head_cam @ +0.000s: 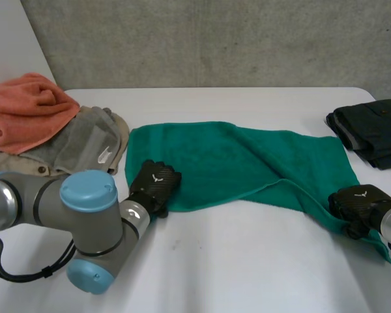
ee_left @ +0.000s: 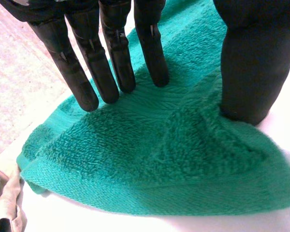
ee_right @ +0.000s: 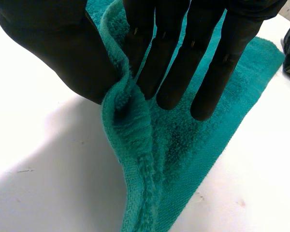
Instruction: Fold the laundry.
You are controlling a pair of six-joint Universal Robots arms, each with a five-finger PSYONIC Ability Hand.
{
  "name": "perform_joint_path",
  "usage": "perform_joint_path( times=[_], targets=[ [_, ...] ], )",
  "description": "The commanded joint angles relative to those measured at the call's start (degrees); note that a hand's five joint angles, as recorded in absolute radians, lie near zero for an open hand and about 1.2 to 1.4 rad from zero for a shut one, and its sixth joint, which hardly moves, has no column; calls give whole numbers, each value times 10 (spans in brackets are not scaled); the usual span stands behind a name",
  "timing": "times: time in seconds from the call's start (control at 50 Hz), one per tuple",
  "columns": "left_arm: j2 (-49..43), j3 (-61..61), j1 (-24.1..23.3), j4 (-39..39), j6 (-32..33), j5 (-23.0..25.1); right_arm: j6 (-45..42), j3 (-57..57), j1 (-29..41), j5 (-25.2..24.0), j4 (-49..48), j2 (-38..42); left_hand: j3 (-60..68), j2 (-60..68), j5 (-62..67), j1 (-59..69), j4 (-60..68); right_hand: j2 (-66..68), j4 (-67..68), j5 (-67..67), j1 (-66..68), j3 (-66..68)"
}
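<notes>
The green towel (head_cam: pixel 247 163) lies spread on the white surface (head_cam: pixel 247 261). The left hand (head_cam: pixel 154 186) rests straight fingers (ee_left: pixel 118 53) on 1 near corner; the right hand (head_cam: pixel 355 202) pinches the other. Next, probably, lift and fold across.

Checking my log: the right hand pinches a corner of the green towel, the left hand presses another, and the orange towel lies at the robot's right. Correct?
One slip: the head view shows the orange towel at the robot's left. The right hand does pinch a corner of the green towel, and the left hand presses another.
</notes>
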Motion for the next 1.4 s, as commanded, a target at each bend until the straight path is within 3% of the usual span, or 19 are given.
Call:
perform_joint_path(
  times=[0.02, 0.22, 0.28, 0.38, 0.44, 0.52, 0.62, 0.68, 0.78, 0.9, 1.06, 1.18, 1.2, 1.32, 1.4],
  targets=[
    [-13, 31, 5, 4, 2, -1, 0, 0, 0, 0, 0, 1, 143, 145, 148, 140, 147, 119, 113, 140, 158, 117],
    [-34, 65, 13, 14, 8, -2, 0, 2, 1, 0, 0, 1, 244, 245, 249, 241, 247, 119, 113, 140, 158, 117],
    [-39, 66, 13, 14, 24, -2, 0, 1, 0, 1, 0, 1, 410, 412, 415, 407, 414, 119, 113, 140, 158, 117],
    [-28, 59, 10, 14, 42, -16, 0, -4, 1, 7, 2, -1, 413, 414, 418, 409, 416, 119, 113, 140, 158, 117],
    [38, 38, 10, 12, 42, -68, -2, -13, 2, 10, 8, -13, 413, 414, 418, 409, 416, 119, 113, 140, 158, 117],
    [148, -4, 8, 6, 39, -118, -27, -46, 2, 15, 49, -85, 413, 414, 418, 409, 416, 119, 113, 140, 158, 117],
    [290, -51, 5, -37, 42, -123, -98, -138, -4, 10, 176, -194, 413, 414, 418, 409, 416, 119, 113, 140, 158, 117],
    [355, -68, 9, -99, 40, -122, -124, -183, -3, 5, 242, -218, 413, 414, 418, 409, 416, 119, 113, 140, 158, 117],
    [380, -90, 15, -192, 39, -122, -161, -196, -1, 11, 285, -199, 413, 414, 418, 409, 416, 119, 113, 140, 158, 117],
    [317, -110, 38, -203, 39, -119, -208, -200, 3, 28, 282, -89, 413, 414, 418, 409, 416, 119, 113, 140, 158, 117],
    [155, 21, 55, -91, 46, -108, -207, -283, 66, 110, 167, 42, 413, 414, 418, 409, 416, 119, 113, 140, 158, 117],
    [52, 276, 56, -20, 99, -106, -171, -432, 122, 179, -45, 88, 413, 414, 418, 409, 416, 119, 113, 140, 158, 117],
    [37, 362, 55, 2, 119, -105, -164, -447, 123, 180, -75, 90, 413, 414, 418, 409, 416, 119, 113, 140, 158, 117],
    [25, 504, 58, 74, 121, -111, -120, -480, 126, 178, -330, 82, 413, 414, 418, 409, 416, 119, 113, 140, 158, 117],
    [33, 505, 56, 104, 99, -113, -119, -471, 128, 169, -351, 79, 413, 414, 418, 409, 416, 119, 113, 140, 158, 117]
  ],
)
